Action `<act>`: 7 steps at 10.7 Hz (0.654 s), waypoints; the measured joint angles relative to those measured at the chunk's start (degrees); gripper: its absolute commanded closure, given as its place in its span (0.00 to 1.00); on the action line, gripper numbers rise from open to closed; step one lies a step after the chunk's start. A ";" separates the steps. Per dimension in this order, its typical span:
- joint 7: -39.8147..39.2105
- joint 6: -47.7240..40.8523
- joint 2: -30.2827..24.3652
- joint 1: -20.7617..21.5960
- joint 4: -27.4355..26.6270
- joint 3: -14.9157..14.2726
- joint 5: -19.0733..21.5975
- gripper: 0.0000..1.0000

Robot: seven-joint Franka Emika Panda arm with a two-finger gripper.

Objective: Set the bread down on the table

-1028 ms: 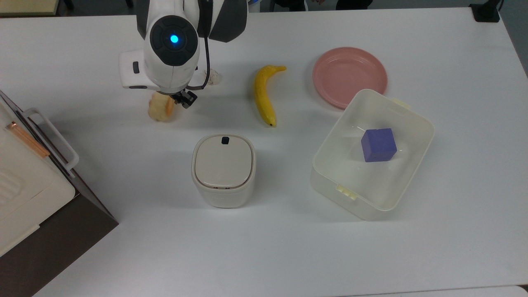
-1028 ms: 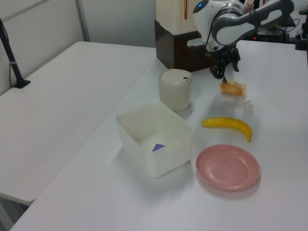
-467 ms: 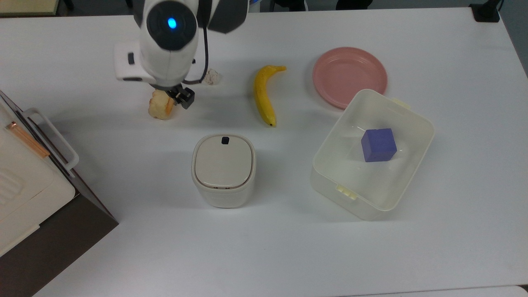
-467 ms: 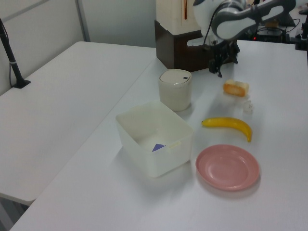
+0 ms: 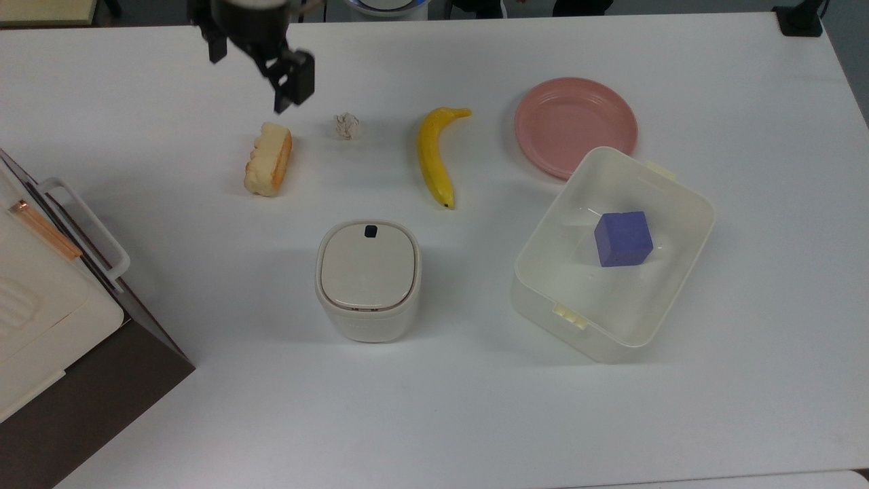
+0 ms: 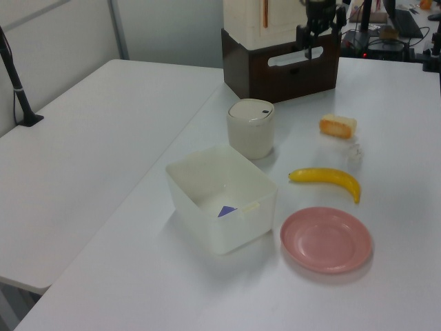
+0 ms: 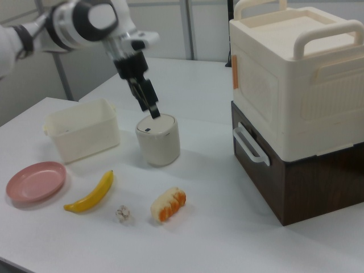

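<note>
Item: bread [image 5: 269, 160] is now lying free on the worktop [image 5: 475, 421], beside the paper ball [image 5: 347, 125], while the end effector [image 5: 254, 58], fingers apart and empty, is withdrawing up and away behind it, suggesting the placement is effectively done.

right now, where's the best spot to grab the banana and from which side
Probably the banana at mid-length, from above, claw closing across its narrow width. It lies flat and alone on the table, curved, with free space on both long sides.
</note>
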 measured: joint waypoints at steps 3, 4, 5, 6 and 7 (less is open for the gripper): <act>-12.77 -7.78 -5.67 -0.62 1.30 -1.07 9.48 0.00; -20.82 -9.69 -8.26 -1.05 1.69 -2.94 12.95 0.00; -25.80 -10.58 -10.83 -1.60 1.72 -5.51 16.73 0.00; -28.25 -11.11 -12.64 -2.01 1.71 -7.92 19.24 0.00; -29.22 -11.43 -13.46 -2.22 1.67 -9.21 20.36 0.00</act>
